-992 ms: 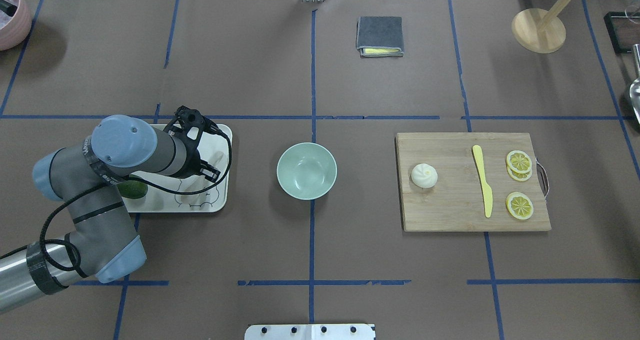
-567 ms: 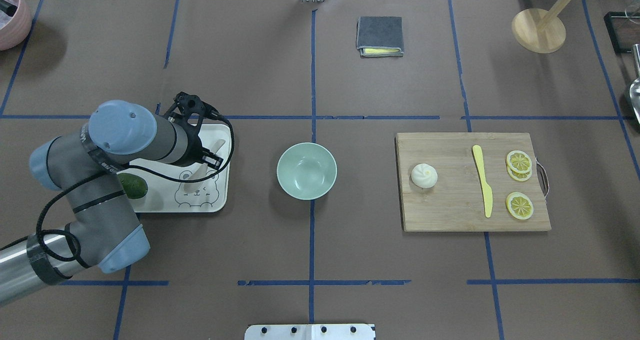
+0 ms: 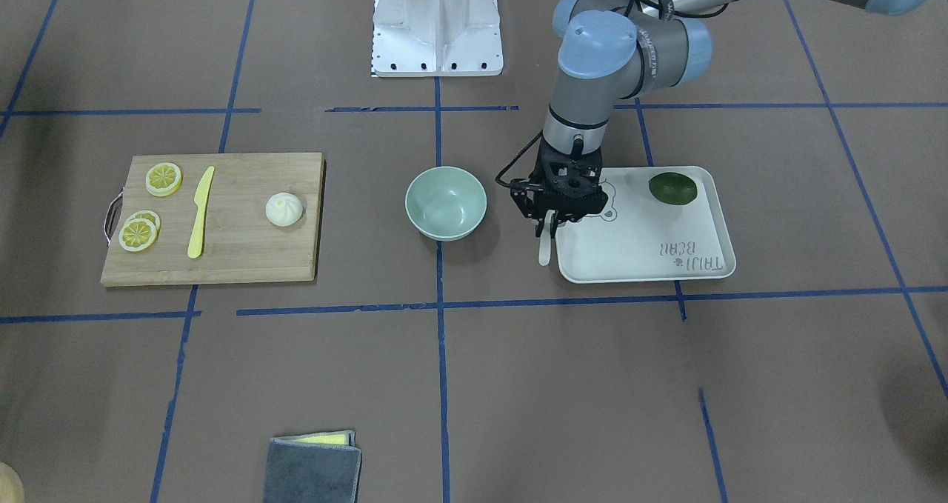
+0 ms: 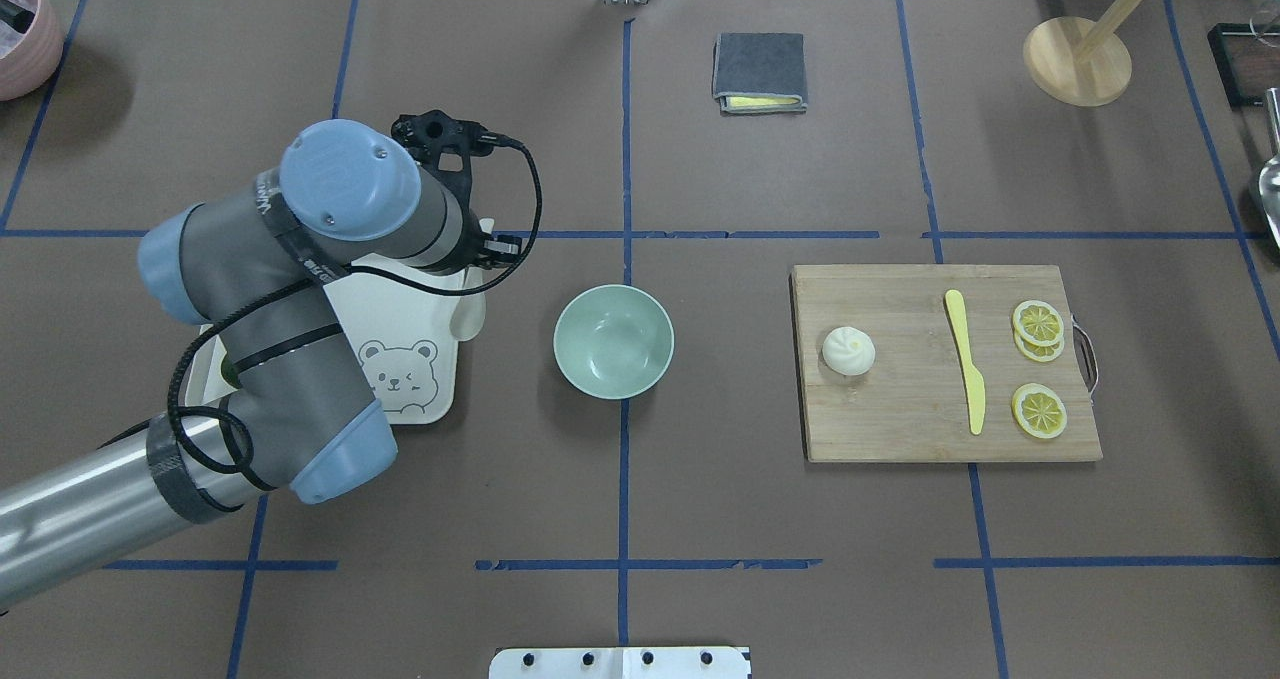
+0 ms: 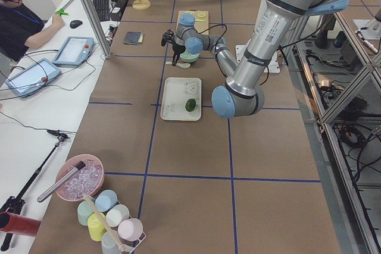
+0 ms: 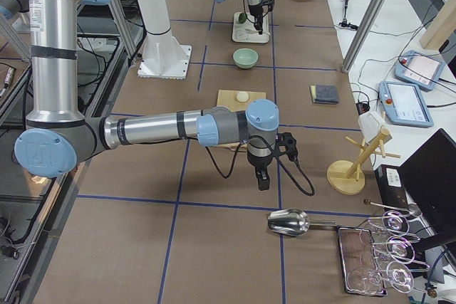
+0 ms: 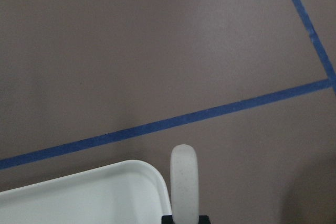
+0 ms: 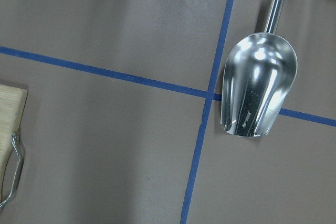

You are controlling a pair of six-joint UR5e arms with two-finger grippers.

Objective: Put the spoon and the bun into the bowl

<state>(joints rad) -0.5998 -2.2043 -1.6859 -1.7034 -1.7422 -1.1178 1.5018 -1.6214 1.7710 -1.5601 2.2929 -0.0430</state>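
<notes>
My left gripper (image 3: 552, 224) is shut on the handle of the off-white spoon (image 3: 545, 248). It holds the spoon above the table just past the white tray's edge on the bowl side. The spoon also shows in the overhead view (image 4: 467, 315) and the left wrist view (image 7: 184, 182). The mint-green bowl (image 4: 613, 341) stands empty at the table's middle, a short way from the spoon. The white bun (image 4: 848, 350) lies on the wooden cutting board (image 4: 900, 419). My right gripper (image 6: 262, 178) hangs over bare table far from these; I cannot tell whether it is open.
The white bear tray (image 3: 644, 255) holds a dark green fruit (image 3: 672, 189). A yellow knife (image 4: 965, 359) and lemon slices (image 4: 1039, 410) lie on the board. A grey cloth (image 4: 760, 71), a wooden stand (image 4: 1077, 59) and a metal scoop (image 8: 259, 87) are farther off.
My left gripper has lifted the spoon off the tray and carried it up and toward the bowl, past the tray's edge. The bowl and bun have not moved.
</notes>
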